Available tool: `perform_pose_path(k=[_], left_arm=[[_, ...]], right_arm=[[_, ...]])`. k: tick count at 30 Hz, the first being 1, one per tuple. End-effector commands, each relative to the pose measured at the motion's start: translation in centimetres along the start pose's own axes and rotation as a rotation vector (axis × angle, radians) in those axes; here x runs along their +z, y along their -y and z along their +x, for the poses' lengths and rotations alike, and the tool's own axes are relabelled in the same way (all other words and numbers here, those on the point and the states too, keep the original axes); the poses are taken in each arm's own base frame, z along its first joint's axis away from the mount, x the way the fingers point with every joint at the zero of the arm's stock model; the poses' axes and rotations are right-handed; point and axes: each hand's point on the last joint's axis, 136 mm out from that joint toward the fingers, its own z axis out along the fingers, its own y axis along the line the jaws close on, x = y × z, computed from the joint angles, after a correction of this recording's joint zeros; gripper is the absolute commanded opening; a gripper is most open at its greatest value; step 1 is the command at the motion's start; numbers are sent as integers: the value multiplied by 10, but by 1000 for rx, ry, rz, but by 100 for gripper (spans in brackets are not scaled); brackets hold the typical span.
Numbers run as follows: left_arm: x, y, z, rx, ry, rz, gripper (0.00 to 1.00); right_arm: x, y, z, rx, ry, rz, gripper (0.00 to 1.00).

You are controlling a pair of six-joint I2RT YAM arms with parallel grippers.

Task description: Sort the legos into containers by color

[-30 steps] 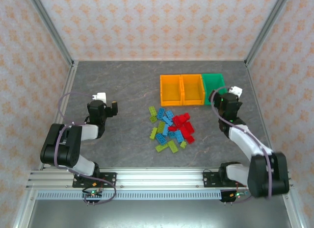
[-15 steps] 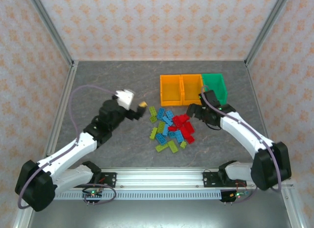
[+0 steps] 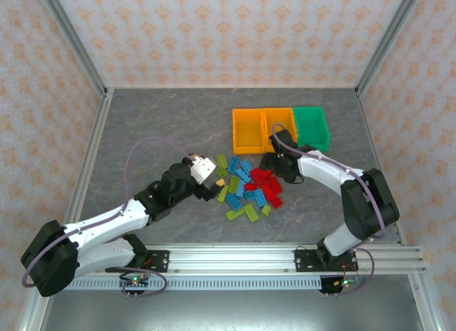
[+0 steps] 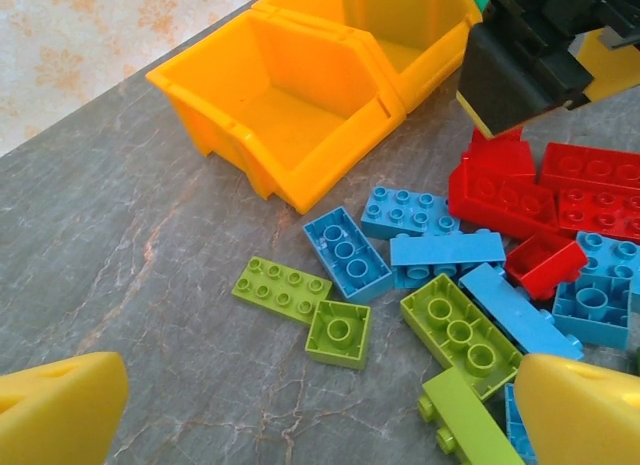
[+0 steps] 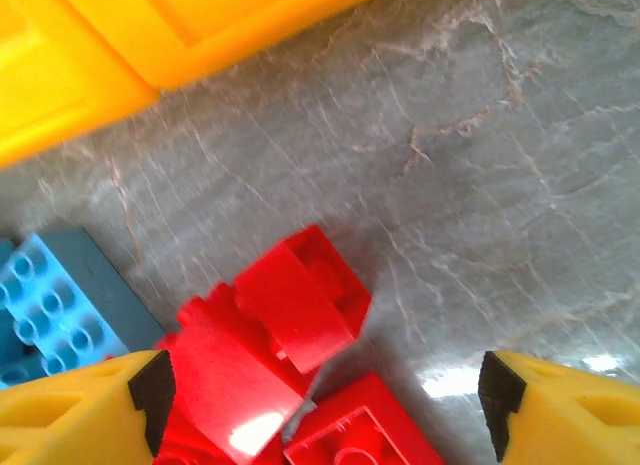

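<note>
left gripper (image 3: 217, 185) gapes wide, empty, at the left edge of the legos (image 3: 249, 188): studded lime, light-blue and red bricks heaped on the grey table (image 3: 164, 132). right gripper (image 5: 325, 400) spread apart, gripping nothing, over red bricks (image 5: 300, 305). behind them two orange-yellow bins (image 3: 249, 132), then a green bin (image 3: 312, 126), side by side.

Left arm (image 3: 107, 224): stretched low from its base at the table's near edge, forearm reaching right toward mid-table. Left gripper (image 3: 216, 186): held well above the table, aimed forward and right, jaws spread wide; yellow fingertips (image 4: 60, 410) sit at both lower corners of the wrist view.

Right arm (image 3: 328, 171): elbow folded up near the right edge, forearm reaching left toward mid-table. Right gripper (image 3: 268, 162): pointed steeply down, jaws apart, fingertips well separated in its wrist view.
</note>
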Motion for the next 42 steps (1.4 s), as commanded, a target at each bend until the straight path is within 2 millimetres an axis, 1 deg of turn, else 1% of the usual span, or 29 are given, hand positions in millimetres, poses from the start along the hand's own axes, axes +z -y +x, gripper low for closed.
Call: perform_pose_path(k=[1,4,6,11,14,15,16,18,20,22,24,27,29,32,34,36,38,39,40,42], left_arm=[[-1,-8,-6,6,26,-46,100],[1,-7,-5,5,19,-44,100],[3,-7,-4,4,9,-44,100],[3,-10,-3,0,4,-61,100],[3,-12,-3,-1,0,-76,100],[3,-13,-2,-2,-1,-80,100],[4,-13,-1,-1,-5,-82,100],[4,-14,0,-1,-9,-88,100],[5,-15,0,-2,-12,-92,100],[5,-15,0,-4,-15,-95,100],[5,-16,0,-6,-14,-100,100],[4,-17,-1,-8,-11,-105,100],[3,-18,-1,-9,-6,-111,100],[2,-20,-2,-10,0,-123,100],[1,-22,-2,-14,1,-133,100],[1,-23,-3,-19,0,-140,100],[1,-25,-4,-31,1,-146,100],[2,-25,-4,-35,-2,-150,100],[2,-26,-4,-36,-5,-155,100],[2,-30,-3,-43,-16,-175,100]], right_arm=[[0,-12,-26,121,94,-19,82],[6,-9,-27,204,98,0,80],[10,-3,-26,258,96,39,75],[25,0,-12,313,16,75,73],[32,5,-6,324,-3,90,69],[33,6,-4,330,-7,93,67],[35,5,-3,331,-10,85,60],[34,7,-4,342,0,86,57],[30,7,-6,341,15,79,50],[24,7,-8,334,34,71,47],[15,8,-11,330,54,64,40],[-6,7,-19,324,115,18,33],[-26,8,-27,322,173,2,32],[-63,13,-47,314,285,-6,32],[-91,20,-71,306,387,-2,32],[-116,34,-104,323,491,17,31],[-125,51,-136,366,554,13,30],[-124,56,-153,383,560,6,30],[-120,58,-166,378,557,6,30],[-105,66,-196,365,530,43,30]])
